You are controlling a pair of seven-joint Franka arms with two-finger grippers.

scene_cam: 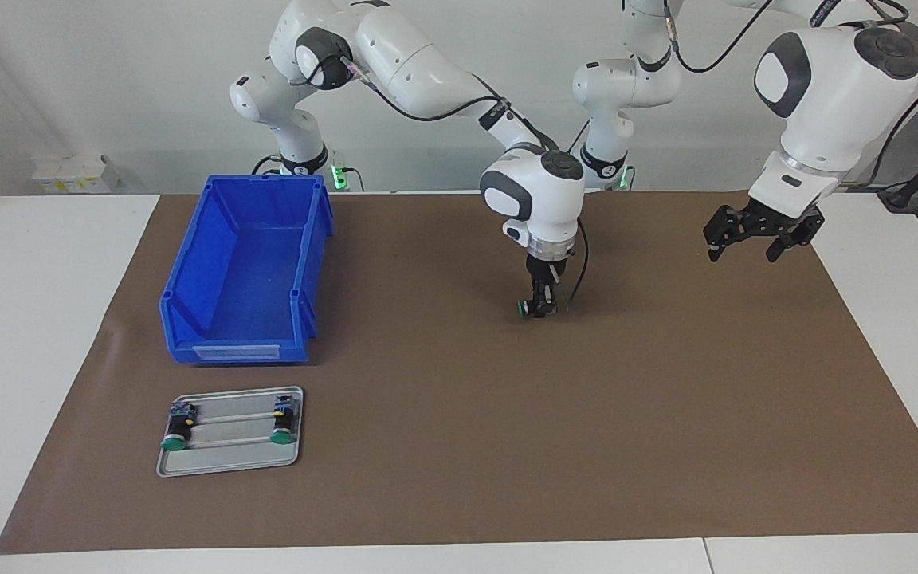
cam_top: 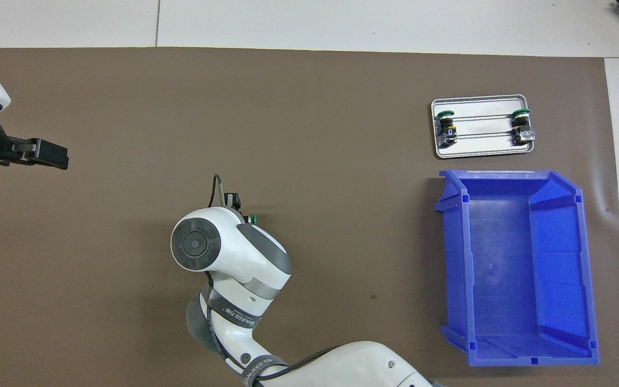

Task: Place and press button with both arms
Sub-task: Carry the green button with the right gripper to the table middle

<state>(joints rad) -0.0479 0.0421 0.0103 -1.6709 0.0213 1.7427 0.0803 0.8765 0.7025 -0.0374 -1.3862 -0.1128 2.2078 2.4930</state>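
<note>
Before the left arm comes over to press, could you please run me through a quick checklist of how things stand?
1. Button in right gripper: ok, gripped low at the mat's middle.
2. Button resting on the mat: cannot tell.
3. Green cap reachable: ok, it sticks out sideways past the fingers.
4. Left gripper: ok, open, raised over the mat at the left arm's end.
5. Spare buttons: ok, both on the tray.
6. Blue bin: ok, away from both grippers.
</note>
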